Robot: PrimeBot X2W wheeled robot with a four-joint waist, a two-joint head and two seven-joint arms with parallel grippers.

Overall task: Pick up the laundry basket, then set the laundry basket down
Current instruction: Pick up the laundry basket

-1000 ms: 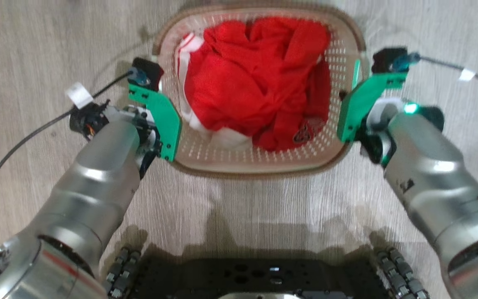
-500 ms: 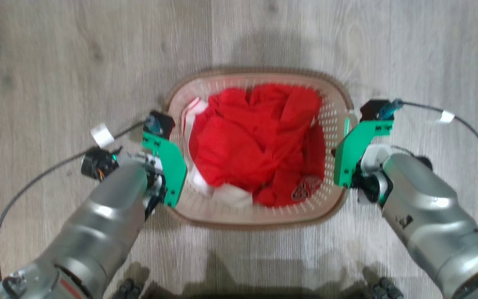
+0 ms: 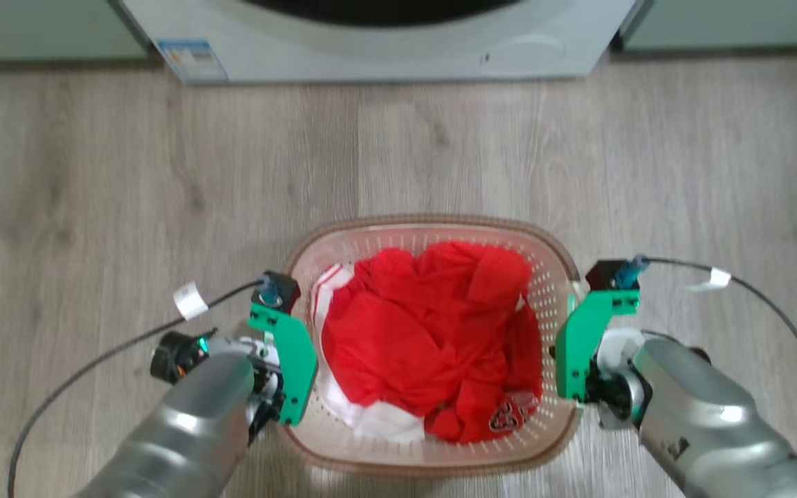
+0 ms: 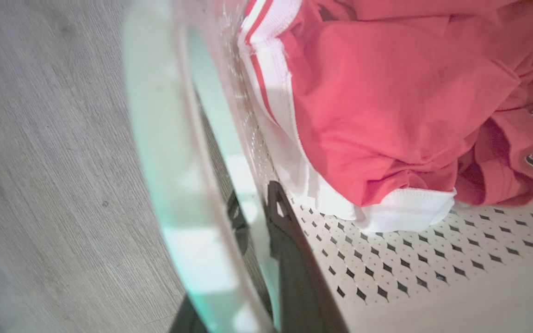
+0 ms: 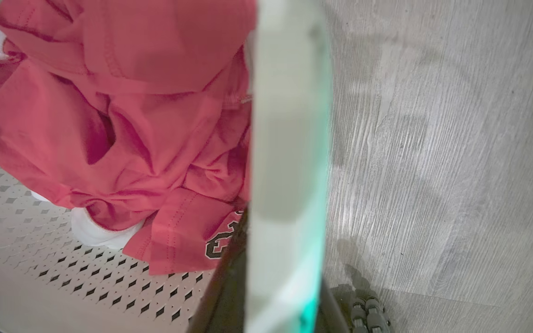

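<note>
Two tools flank the laundry basket [image 3: 555,304] in the head view, left tool [image 3: 289,366] and right tool [image 3: 573,356]. It is upright above the floor [image 3: 129,194], well short of the washer [image 3: 385,41], with its long axis running left to right.

Left wrist view: dark fingers [image 4: 294,263] pinch the pale handle [image 4: 174,152].

Right wrist view: the same clamp. If the arms sit at uneven heights, the basket could tip and spill the red clothes [image 5: 123,106].

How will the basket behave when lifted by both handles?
Probably light: the basket is perforated plastic holding only some crumpled clothes. It may flex slightly where fingers pinch the handles. Held on both sides, it likely stays level; cloth won't roll.
</note>
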